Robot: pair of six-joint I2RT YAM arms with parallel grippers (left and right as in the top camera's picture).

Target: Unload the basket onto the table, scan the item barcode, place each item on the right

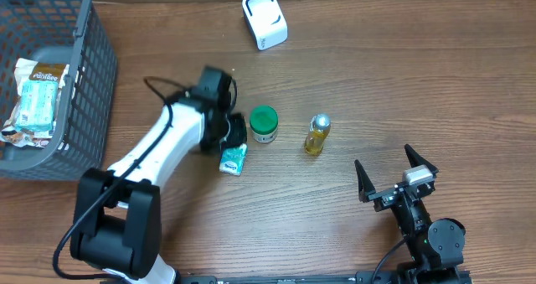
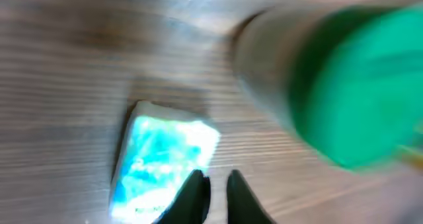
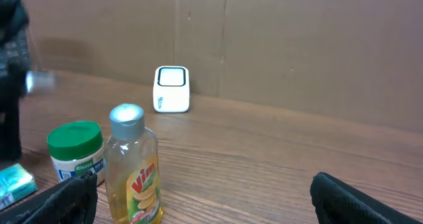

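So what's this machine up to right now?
The left gripper hangs at a teal packet lying flat beside a green-lidded jar, fingers nearly together and holding nothing. The right gripper sits open off to the side. The white scanner stands far back, with nothing held up to it.

The overhead camera looks straight down on the whole brown wooden table [image 1: 377, 83]. The left wrist camera hangs close, blurred, over a teal rectangular packet [image 2: 162, 161] and green-lidded white jar [image 2: 370, 85]. The right wrist camera sits low, facing across the table past that jar toward a white box-shaped scanner [image 3: 172, 88].
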